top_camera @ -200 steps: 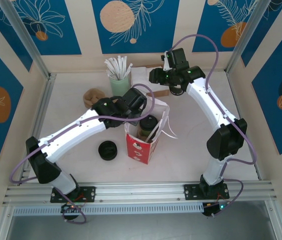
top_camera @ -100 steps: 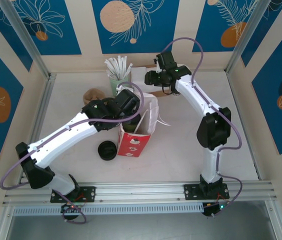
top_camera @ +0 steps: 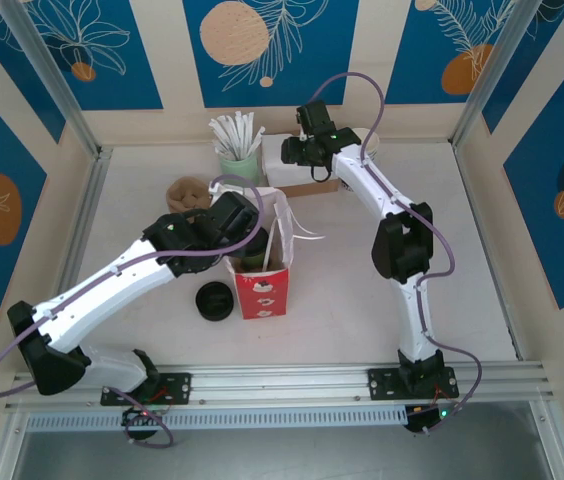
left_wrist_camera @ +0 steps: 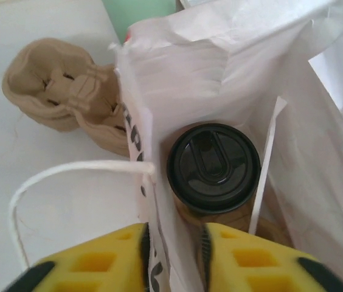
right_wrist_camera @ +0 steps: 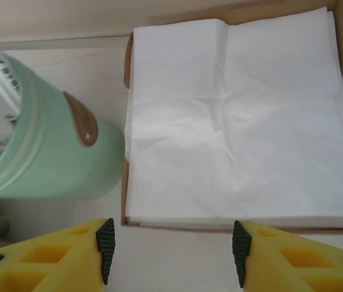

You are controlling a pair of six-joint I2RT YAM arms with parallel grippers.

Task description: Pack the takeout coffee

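White tabletop (top_camera: 462, 250) between blue-patterned walls: we see the takeout coffee (left_wrist_camera: 213, 167) standing upright inside the paper bag (left_wrist_camera: 183, 73), black lid up, close to the wall nearest the pulp cup carrier (left_wrist_camera: 68, 97). Our left gripper (left_wrist_camera: 174, 243) hangs over the bag's rim, jaws parted astride that wall, clamping nothing. Far back, arm outstretched, our right gripper (right_wrist_camera: 171, 249) hovers wide open over napkins (right_wrist_camera: 232, 115) in a cardboard tray (right_wrist_camera: 340, 36), beside a green cup (right_wrist_camera: 44, 152) of wrapped straws (top_camera: 235, 132).

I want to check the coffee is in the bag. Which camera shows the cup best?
Left wrist: it looks straight down on the takeout coffee, its black lid standing inside the white bag. Top external has the left arm covering most of it; right wrist faces the napkins.
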